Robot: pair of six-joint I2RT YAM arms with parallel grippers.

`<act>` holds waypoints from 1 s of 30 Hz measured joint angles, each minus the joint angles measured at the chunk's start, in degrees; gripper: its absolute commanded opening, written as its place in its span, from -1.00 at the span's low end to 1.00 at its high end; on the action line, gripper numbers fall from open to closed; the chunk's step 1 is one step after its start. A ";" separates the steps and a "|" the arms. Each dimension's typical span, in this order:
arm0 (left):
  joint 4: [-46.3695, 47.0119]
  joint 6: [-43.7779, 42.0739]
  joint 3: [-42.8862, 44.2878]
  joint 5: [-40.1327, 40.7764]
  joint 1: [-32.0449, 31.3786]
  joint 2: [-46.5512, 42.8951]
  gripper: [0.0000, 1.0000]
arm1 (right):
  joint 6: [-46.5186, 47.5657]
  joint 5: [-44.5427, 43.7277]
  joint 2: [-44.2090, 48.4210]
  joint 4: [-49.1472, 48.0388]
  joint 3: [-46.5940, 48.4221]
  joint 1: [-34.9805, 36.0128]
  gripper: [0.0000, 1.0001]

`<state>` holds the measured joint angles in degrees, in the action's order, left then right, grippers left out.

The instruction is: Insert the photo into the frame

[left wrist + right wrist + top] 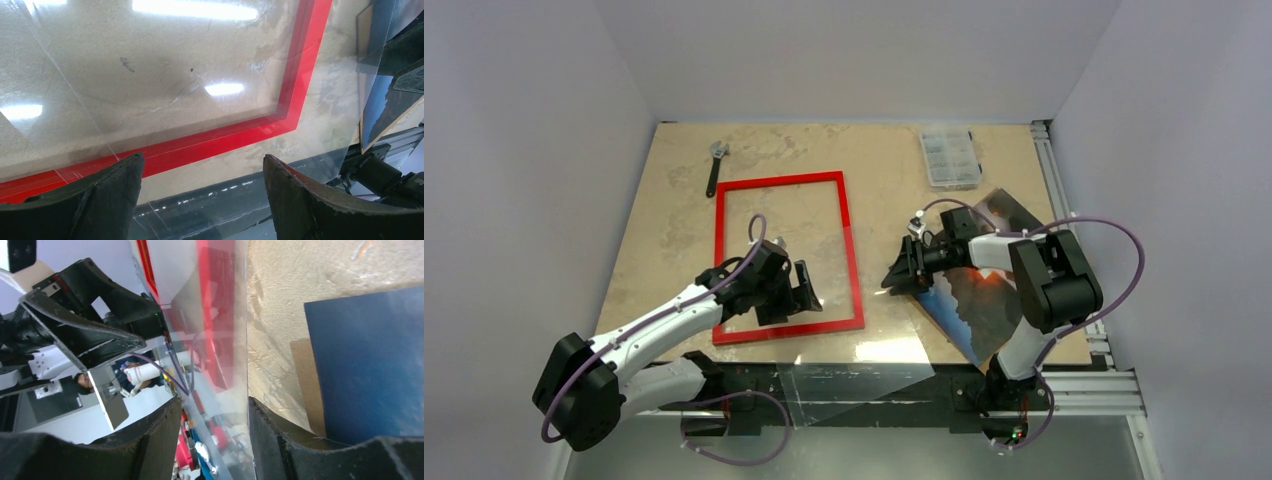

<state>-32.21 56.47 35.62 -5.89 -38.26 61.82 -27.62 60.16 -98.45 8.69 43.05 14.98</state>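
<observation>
Item: photo (969, 300). Lay flat on bench (664, 200) just beside right claw (902, 275), under its arm, atop brown backing board (305, 380); not yet in frame (853, 260).
Right claw: jaws apart, straddling edge of clear sheet (225, 370), likely to shift it.
Left claw (804, 288): wide open, empty, above frame's near corner, probably to steady it.

A robotics lab cell: white panels (544, 150) wall in a marbled table (884, 150) left, far and right, with aluminium rail (1114, 385) at its near right. Two robot arms (659, 325) are bolted at the near edge; a wrench (715, 165) lies far left.
</observation>
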 measured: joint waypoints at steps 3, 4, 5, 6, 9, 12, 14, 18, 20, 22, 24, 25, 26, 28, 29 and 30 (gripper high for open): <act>0.00 -0.02 -0.02 0.00 0.00 0.00 0.69 | -1.18 1.42 -1.07 -2.03 -0.02 0.13 -0.07; 0.04 -0.02 -0.04 0.00 0.00 -0.02 0.69 | -1.68 1.79 -1.46 -2.73 -0.09 0.13 -0.12; 0.20 -0.02 -0.15 0.00 0.00 0.00 0.68 | -2.21 2.14 -1.75 -3.48 -0.26 0.20 -0.17; 0.31 -0.02 -0.28 0.00 0.00 -0.02 0.68 | -2.95 2.47 -2.01 -4.42 -0.55 0.28 -0.21; 0.83 -0.02 -0.87 -0.02 0.00 0.00 0.68 | -5.55 2.69 -2.60 -7.30 -1.33 1.07 -0.34; 1.25 -0.02 -0.98 -0.04 0.00 0.00 0.68 | -7.15 2.86 -3.06 -9.07 -1.31 2.89 -0.42; 1.31 -0.02 -1.03 -0.04 0.00 0.02 0.67 | -7.74 3.04 -3.28 -9.68 -1.31 4.22 -0.50; 1.33 -0.02 -1.05 -0.07 0.00 0.15 0.67 | -8.44 3.89 -3.28 -10.25 -1.29 5.42 -0.83; 1.42 -0.02 -1.11 -0.09 0.00 0.20 0.67 | -8.70 3.96 -3.30 -10.64 -1.29 5.42 -1.00; 1.42 -0.02 -1.14 -0.11 0.00 0.20 0.66 | -8.92 3.91 -3.30 -10.97 -1.29 5.42 -1.00; 1.49 -0.04 -1.14 -0.17 0.00 0.20 0.66 | -9.05 3.80 -3.28 -11.04 -1.29 5.42 -1.00; 1.49 -0.07 -1.14 -0.26 0.00 0.20 0.66 | -9.07 3.67 -3.28 -11.04 -1.29 5.40 -1.00; 1.44 -0.07 -1.11 -0.33 0.00 0.20 0.66 | -9.09 3.19 -3.26 -10.99 -1.29 5.22 -1.00; 1.29 -0.17 -0.98 -0.46 0.00 0.20 0.66 | -9.46 1.99 -2.78 -10.91 -1.31 4.81 -1.00; 1.16 -0.33 -0.76 -0.52 0.00 0.17 0.66 | -9.81 1.29 -2.14 -10.91 -1.42 4.11 -1.00; 1.03 -0.52 -0.42 -0.55 0.00 0.15 0.66 | -10.12 0.39 -0.90 -10.97 -1.79 3.04 -1.00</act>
<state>-31.18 55.94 35.20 -6.44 -38.26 61.98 -37.74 60.55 -99.35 -2.28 41.25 18.02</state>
